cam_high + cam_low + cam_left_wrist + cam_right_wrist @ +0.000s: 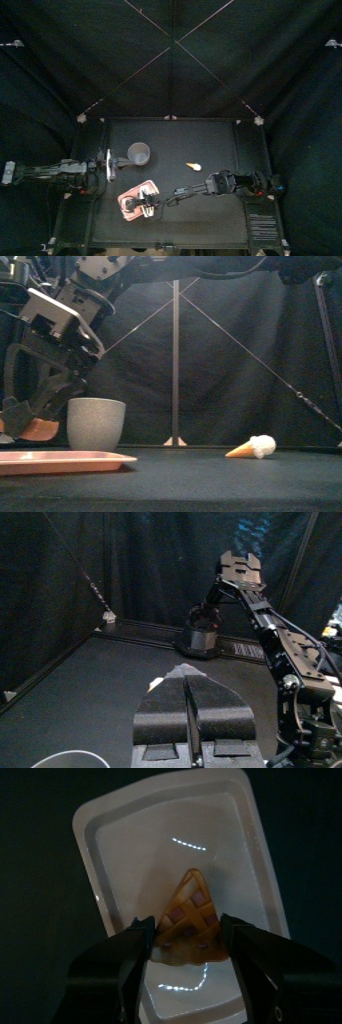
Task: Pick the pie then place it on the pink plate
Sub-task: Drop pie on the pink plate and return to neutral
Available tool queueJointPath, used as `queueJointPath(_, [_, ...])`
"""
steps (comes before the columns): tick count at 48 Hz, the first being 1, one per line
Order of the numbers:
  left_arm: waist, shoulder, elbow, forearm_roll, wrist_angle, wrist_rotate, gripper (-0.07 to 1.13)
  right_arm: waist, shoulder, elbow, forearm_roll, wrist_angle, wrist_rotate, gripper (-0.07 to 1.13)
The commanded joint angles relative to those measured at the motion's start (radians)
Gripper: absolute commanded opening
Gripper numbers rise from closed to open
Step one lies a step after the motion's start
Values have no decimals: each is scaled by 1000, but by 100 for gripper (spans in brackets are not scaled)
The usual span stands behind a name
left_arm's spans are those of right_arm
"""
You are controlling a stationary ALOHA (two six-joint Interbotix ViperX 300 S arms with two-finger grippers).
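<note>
right gripper is clenched on the pie, one jaw on each side of its wide crust end. the pie hangs over the pink plate. in the front view a narrow gap shows between its underside and the plate, so it is not yet set down. step in hand, as judged: placing; the pick is done. the next move calls for a short straight descent until the pie meets the plate floor, then a release of the jaws and a vertical lift clear, so the wedge is not dragged off. the pie is a small triangular wedge, orange-brown, with a tan lattice over reddish filling; its point faces away from the wrist. the plate lies on the worktop, toward the front, a little left of the middle. left gripper, pressed closed and empty, rests at the left, apart from the plate.
</note>
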Motion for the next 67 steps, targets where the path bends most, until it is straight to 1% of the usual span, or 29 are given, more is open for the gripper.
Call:
queueJointPath(1, [3, 3, -15, 0, -9, 2, 0, -6, -21, -46, -9, 5, 2, 91])
queueJointPath(5, [5, 3, -18, 0, -12, 2, 0, -8, -17, -46, -18, 9, 5, 100])
queueJointPath(7, [5, 3, -18, 2, -15, 2, 0, -8, -17, -43, -21, 12, 6, 102])
queueJointPath(15, [5, 3, -17, 2, -32, 2, 0, -9, -31, -29, -40, 17, 9, 102])
queueJointPath(20, [5, 3, -17, 2, -35, 2, 0, -14, -78, -3, -40, 3, 8, 102])
queueJointPath(26, [5, 3, -14, 0, -35, 0, 0, -21, -175, 95, -17, -80, 25, 102])
queueJointPath(33, [5, 3, -6, 0, -35, -2, 0, -28, -302, 298, -2, -247, 95, 102])
queueJointPath(39, [5, 3, -3, -2, -35, 0, 0, -31, -434, 517, -15, -482, 150, 102])
queueJointPath(43, [5, 3, -3, -2, -35, 0, 0, -35, -514, 638, -32, -597, 176, 102])
queueJointPath(52, [5, 2, -2, -3, -35, -2, 0, -66, -710, 890, -31, -784, 184, 102])
queueJointPath(60, [6, 2, -2, -2, -37, -2, 0, -103, -841, 1111, 6, -1019, 179, 102])
queueJointPath(67, [6, 2, -2, 0, -37, 2, 0, -147, -894, 1269, 20, -1172, 173, 102])
